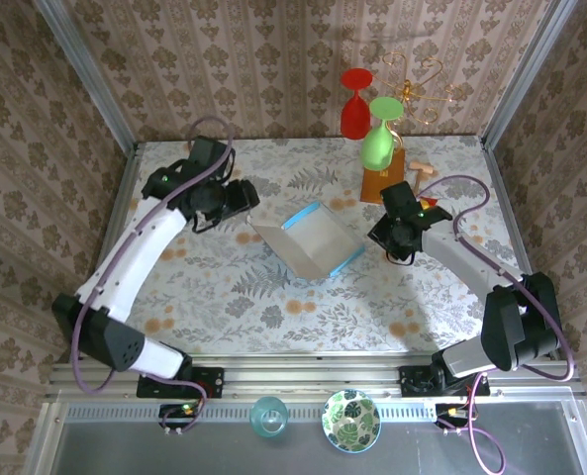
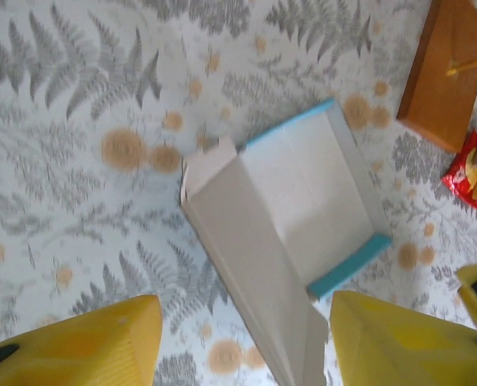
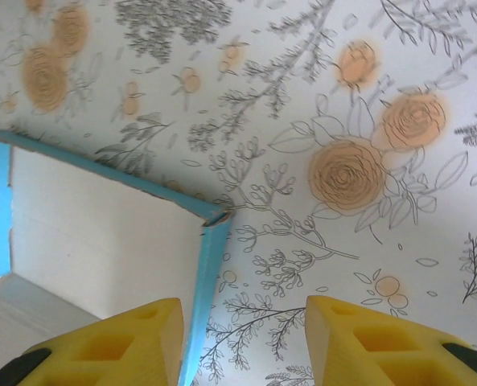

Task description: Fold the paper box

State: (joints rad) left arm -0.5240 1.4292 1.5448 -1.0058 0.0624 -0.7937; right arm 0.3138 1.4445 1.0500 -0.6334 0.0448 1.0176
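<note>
At the middle of the table sits the paper box (image 1: 311, 243), white inside facing up, half formed: sky-blue walls stand along its 12 o'clock and 4 o'clock edges, and one long pale flap leans up on the 9 o'clock side.

Over at 10 o'clock from the box, the left arm arches up from its base and bends at the elbow, its wrist tipped down toward the sheet. The left gripper (image 1: 245, 206) hangs above the table just short of the box. From its wrist camera the left gripper (image 2: 244, 310) has its yellow fingers (image 2: 85, 346) spread wide, nothing between them, with the flap's near end below the gap.

At 3 o'clock from the box, the right arm reaches in low, and the right gripper (image 1: 390, 240) is close beside the blue wall. From its own camera the right gripper (image 3: 242, 322) is also spread apart, holding nothing; the box corner (image 3: 214, 217) lies just ahead and the blue wall runs down beside one finger (image 3: 117, 342). Contact there I cannot tell.
</note>
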